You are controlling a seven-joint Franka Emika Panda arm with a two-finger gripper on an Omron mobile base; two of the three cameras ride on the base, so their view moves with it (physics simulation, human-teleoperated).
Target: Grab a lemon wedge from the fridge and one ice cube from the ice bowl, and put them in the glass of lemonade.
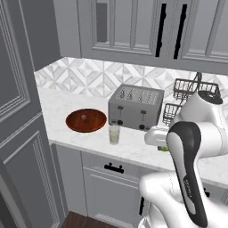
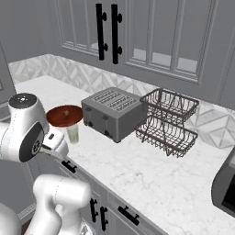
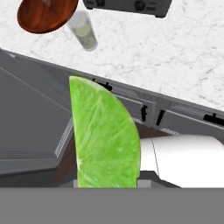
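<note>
Wedge (image 3: 105,135) pinched in gripper (image 3: 107,183), held off the bench (image 1: 67,107) edge. Glass (image 1: 114,134) stands between bowl (image 1: 86,120) and toaster (image 1: 136,107); cube (image 1: 83,117) in bowl.

No legible text, label, brand, number or sign found on any surface except the robot arm. The toaster (image 1: 136,107) front carries knobs and levers, unmarked. Cabinet doors (image 2: 137,32), the glass of lemonade (image 1: 114,134) and the ice bowl (image 1: 86,120) bear no markings.
</note>
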